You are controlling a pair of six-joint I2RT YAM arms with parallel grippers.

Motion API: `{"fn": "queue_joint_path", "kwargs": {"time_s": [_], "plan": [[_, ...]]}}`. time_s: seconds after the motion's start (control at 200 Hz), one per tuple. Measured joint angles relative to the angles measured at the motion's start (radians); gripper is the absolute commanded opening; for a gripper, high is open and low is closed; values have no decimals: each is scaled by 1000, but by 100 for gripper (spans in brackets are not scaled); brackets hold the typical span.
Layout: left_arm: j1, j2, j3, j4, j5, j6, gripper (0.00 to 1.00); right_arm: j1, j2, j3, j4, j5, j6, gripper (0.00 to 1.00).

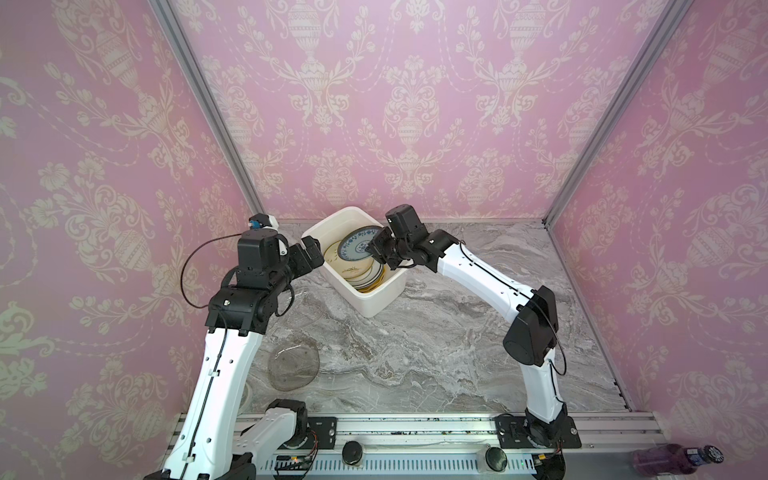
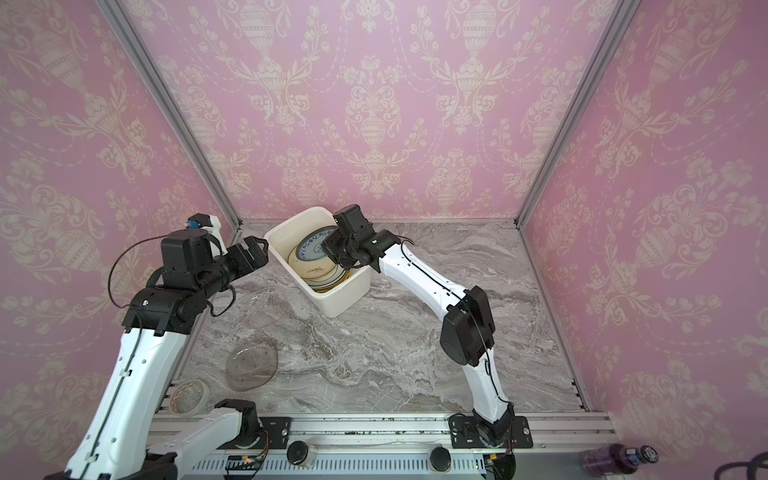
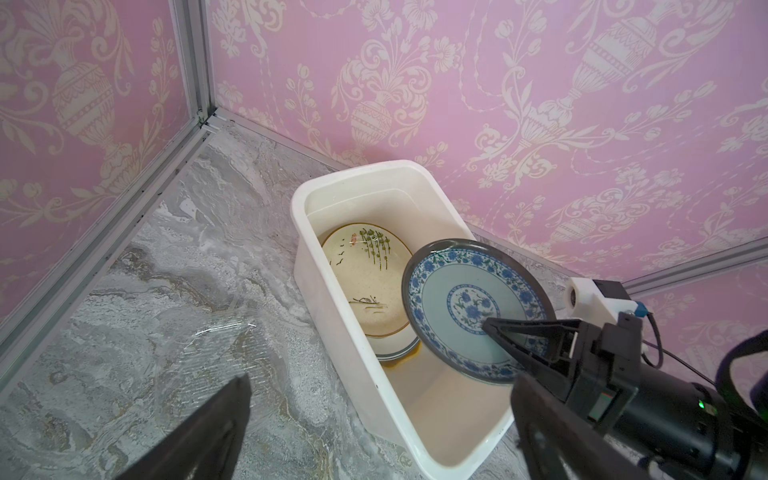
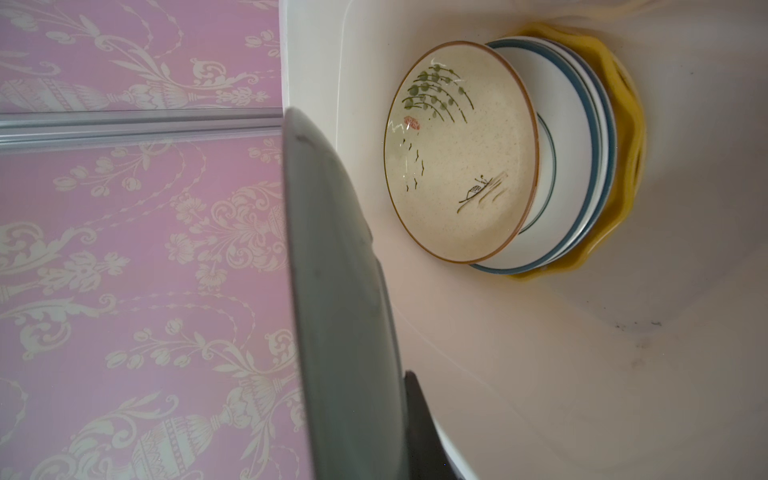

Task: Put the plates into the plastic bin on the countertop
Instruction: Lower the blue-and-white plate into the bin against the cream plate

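Your grey marble countertop [image 1: 457, 332] carried the white plastic bin [image 1: 376, 301] near its back edge, left of middle. A clear glass plate [image 1: 293, 368] lay flat toward the front left, well apart from the bin. You also had a tape roll [image 2: 189, 397] at the front left corner.

Robot test cell dressed up as a home kitchen, not a real room.
Pink damask wallpaper panels [image 1: 407, 104] sit in bare aluminium posts [image 1: 200, 95] around a marble-patterned countertop [image 1: 415, 332]; white robot arms [image 1: 478, 270] bolt to a slotted front rail [image 1: 415, 428], beside what looks like an exposed circuit board [image 1: 291, 460].
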Motion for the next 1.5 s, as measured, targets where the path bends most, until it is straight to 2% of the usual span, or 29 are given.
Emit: {"fn": "queue_joint_path", "kwargs": {"time_s": [0.49,0.761,1.171,1.496], "plan": [[-7,8,0,0,27,79,99,58,252,294,-123,131,222,0],[-9,9,-13,0,34,86,99,62,317,308,-124,169,312,0],[-22,10,-29,-7,35,95,99,62,406,339,-103,191,342,0],[-42,32,-41,-20,34,105,99,62,443,351,-32,195,368,8]]}}
